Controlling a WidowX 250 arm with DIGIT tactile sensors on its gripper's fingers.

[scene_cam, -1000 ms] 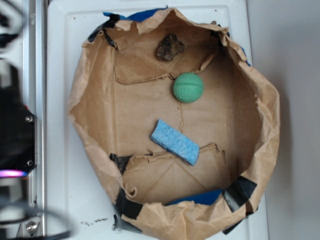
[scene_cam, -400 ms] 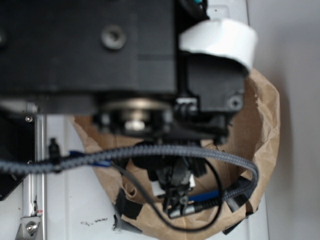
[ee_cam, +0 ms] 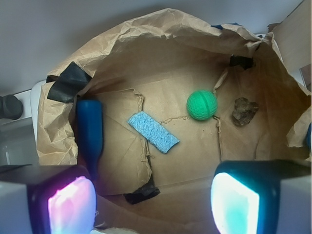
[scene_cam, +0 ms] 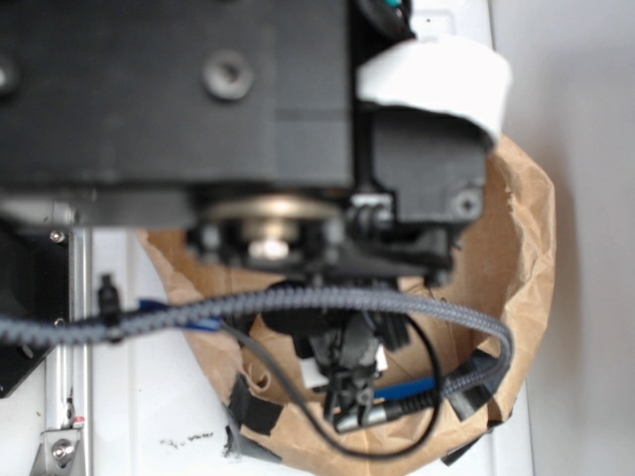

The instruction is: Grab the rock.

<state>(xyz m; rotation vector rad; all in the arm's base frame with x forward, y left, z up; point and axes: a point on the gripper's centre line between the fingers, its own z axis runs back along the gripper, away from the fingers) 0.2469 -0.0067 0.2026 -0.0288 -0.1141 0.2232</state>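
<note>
Right of the green ball [ee_cam: 202,105]: rock [ee_cam: 244,111], free on the paper bag [ee_cam: 122,44] floor for you.
Gripper [ee_cam: 153,202]: fingers spread, empty, poised high above.

A crumpled brown paper bag [ee_cam: 122,34] fills most of the wrist view, its rolled rim patched with strips of black tape [ee_cam: 66,85]. On its creased, torn floor a dimpled green ball [ee_cam: 202,105] sits right of centre. A flat light-blue sponge [ee_cam: 152,132] lies at a slant left of the ball, well apart from it. A dark blue piece [ee_cam: 89,131] runs down the bag's left inner wall. More black tape [ee_cam: 141,192] shows at the lower middle of the floor.

In the exterior view the bag's right rim [scene_cam: 526,228] shows at the right, resting on a white bench [scene_cam: 149,416], with dark specks [scene_cam: 189,438] at lower left.
</note>
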